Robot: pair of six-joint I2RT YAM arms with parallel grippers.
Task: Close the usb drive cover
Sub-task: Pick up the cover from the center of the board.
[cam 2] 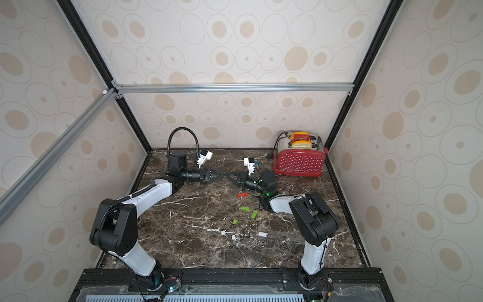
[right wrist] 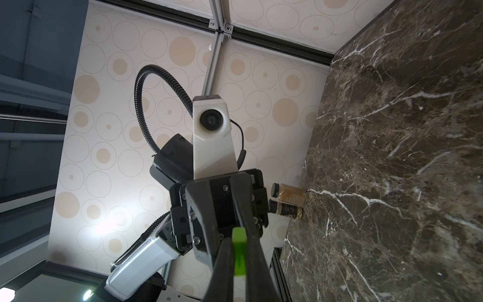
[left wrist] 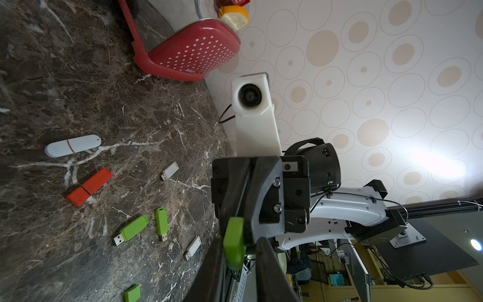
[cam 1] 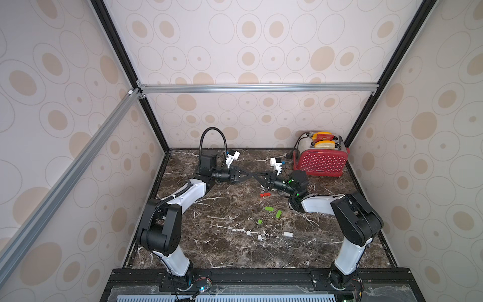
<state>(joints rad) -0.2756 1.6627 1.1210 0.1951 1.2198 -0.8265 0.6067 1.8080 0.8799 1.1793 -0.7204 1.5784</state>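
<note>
A green usb drive (right wrist: 239, 243) is held in the air above the middle of the table, with my right gripper (right wrist: 240, 248) shut on its thin sides. Its wider far end, the cover (left wrist: 234, 244), points at my left gripper (left wrist: 241, 251). The left jaws stand close on either side of that green end; one touches it and a narrow gap shows on the other side. In both top views the two grippers meet tip to tip, left (cam 1: 250, 175) and right (cam 1: 254, 176), and hide the drive.
On the marble below lie a red capped drive (cam 1: 264, 195), two green open drives (cam 1: 268, 208) (cam 1: 278, 214), a loose green cap (cam 1: 259, 221), small white drives (cam 1: 248, 232) and a white capped drive (cam 1: 288, 234). A red toaster (cam 1: 321, 162) stands at the back right.
</note>
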